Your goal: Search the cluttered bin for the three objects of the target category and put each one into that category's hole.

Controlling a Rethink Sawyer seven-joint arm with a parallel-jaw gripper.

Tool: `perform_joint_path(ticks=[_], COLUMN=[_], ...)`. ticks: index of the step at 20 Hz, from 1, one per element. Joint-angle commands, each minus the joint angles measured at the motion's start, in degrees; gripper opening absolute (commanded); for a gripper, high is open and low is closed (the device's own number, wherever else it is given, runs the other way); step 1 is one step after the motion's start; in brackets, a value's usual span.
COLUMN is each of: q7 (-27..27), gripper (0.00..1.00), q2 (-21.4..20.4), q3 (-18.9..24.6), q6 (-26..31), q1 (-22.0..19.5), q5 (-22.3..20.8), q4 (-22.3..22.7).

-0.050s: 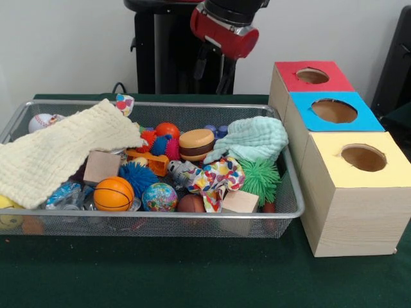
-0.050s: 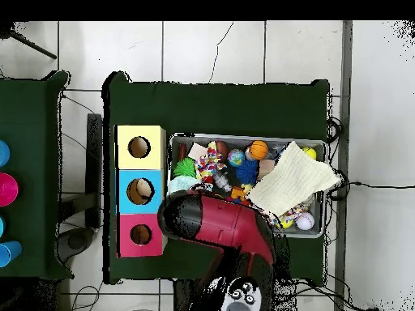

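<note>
A wire mesh bin (image 1: 160,221) holds mixed clutter: a basketball (image 1: 113,193), a globe-patterned ball (image 1: 159,197), a baseball (image 1: 42,120), a blue spiky ball (image 1: 137,176), a green spiky ball (image 1: 260,178), a toy burger (image 1: 196,144) and wooden blocks (image 1: 101,167). A pale yellow cloth (image 1: 61,151) covers the bin's left part. To the right of the bin stand three boxes, each with a round hole: red (image 1: 286,76), blue (image 1: 302,112), yellow (image 1: 327,157). My gripper (image 1: 213,69) hangs open above the bin's far rim, holding nothing. In the overhead view the red arm (image 2: 219,223) hides it.
A mint cloth (image 1: 253,138) and a colourful patterned cloth (image 1: 215,176) drape over items at the bin's right. Seen from overhead, the bin (image 2: 247,138) lies beside the yellow box (image 2: 154,134) and the blue box (image 2: 154,180). A second table at the left carries coloured cups (image 2: 6,188).
</note>
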Motion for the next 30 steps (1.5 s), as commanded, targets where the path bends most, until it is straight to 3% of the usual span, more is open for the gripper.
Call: perform_joint_path(ticks=[1,8,14,21,30], q7=[-11.42,-13.30,-13.91,-17.20,-22.68], gripper=[1.00,1.00,1.00,1.00,1.00], q2=[0.61,-0.20,0.20,-1.97,-5.10], q3=[11.68,17.38,19.75,25.54,33.63], q6=[-1.69,-2.09,-2.26,-0.56,5.62], q1=[-4.24,-10.70,-14.90,-21.42,-29.10], q5=[-7.07,-12.35,-18.44,-23.39,-26.98], q4=[-3.05,-2.81,-5.45,-5.40,-5.99])
